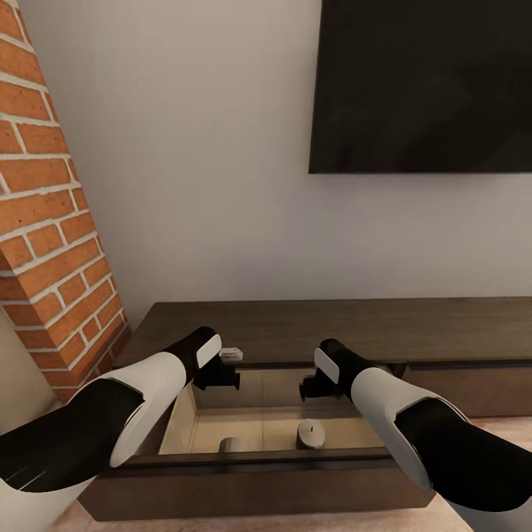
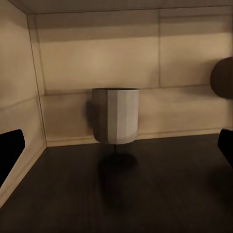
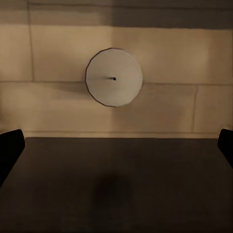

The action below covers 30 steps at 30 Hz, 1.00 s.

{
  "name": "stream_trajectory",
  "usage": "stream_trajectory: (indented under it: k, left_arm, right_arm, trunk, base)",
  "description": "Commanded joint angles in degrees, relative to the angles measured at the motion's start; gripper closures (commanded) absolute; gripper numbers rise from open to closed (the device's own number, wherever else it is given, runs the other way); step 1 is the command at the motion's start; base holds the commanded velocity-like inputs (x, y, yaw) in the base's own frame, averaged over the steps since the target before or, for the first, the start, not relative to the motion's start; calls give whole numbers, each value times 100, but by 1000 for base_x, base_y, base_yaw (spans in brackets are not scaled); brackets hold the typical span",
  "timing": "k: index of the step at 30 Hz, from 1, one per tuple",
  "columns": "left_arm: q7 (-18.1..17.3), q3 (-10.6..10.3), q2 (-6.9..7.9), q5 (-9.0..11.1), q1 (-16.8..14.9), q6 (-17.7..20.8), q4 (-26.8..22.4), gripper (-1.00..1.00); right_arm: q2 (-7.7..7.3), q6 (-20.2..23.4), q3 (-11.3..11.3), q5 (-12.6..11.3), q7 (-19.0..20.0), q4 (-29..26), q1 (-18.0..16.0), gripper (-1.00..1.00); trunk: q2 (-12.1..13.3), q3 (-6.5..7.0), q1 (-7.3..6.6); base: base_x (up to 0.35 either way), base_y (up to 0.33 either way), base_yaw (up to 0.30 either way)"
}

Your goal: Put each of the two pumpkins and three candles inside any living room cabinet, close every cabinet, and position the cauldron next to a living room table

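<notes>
Both pairs of fingers hung spread wide and empty, left gripper (image 1: pixel 235 375) and right gripper (image 1: pixel 304 387) poised over the cabinet's (image 1: pixel 295 325) pulled-out drawer (image 1: pixel 177 421), apparently having let go. Two candles (image 1: pixel 310 434) were inside on its pale floor, one (image 1: pixel 231 444) by the front.

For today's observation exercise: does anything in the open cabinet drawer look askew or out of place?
Yes. One candle lies tipped on its side near the drawer front, while the other candle stands upright with its wick up. The drawer of the cabinet is still pulled open. Both grippers, left gripper and right gripper, hang open above it.
</notes>
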Motion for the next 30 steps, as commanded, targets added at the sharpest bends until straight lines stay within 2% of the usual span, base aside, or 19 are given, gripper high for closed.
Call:
stream_trajectory:
  k: [1,3,8,27,30]
  left_arm:
    - [45,-24,0,62,-2,27,-5,-100]
    - [40,-24,0,62,-2,33,14,-100]
    - [23,-24,0,62,-2,36,161,-100]
    - [7,-24,5,62,-2,37,237,-100]
    - [9,19,44,70,-37,-7,335,-100]
  right_arm:
    - [0,133,30,-65,-37,-12,-2,-100]
    - [1,299,30,-72,-30,-19,-2,-100]
    - [-8,400,24,-79,-17,-23,-2,-100]
    - [-7,361,55,-71,19,0,-2,-100]
    - [-4,364,74,-112,74,65,-100,-100]
  trunk:
    - [-2,-6,-1]
    - [-2,-6,-1]
    - [-2,-6,-1]
    - [-2,-6,-1]
    - [-2,-6,-1]
  base:
    - [0,0,0]
    - [0,0,0]
    - [0,0,0]
    - [0,0,0]
    - [0,0,0]
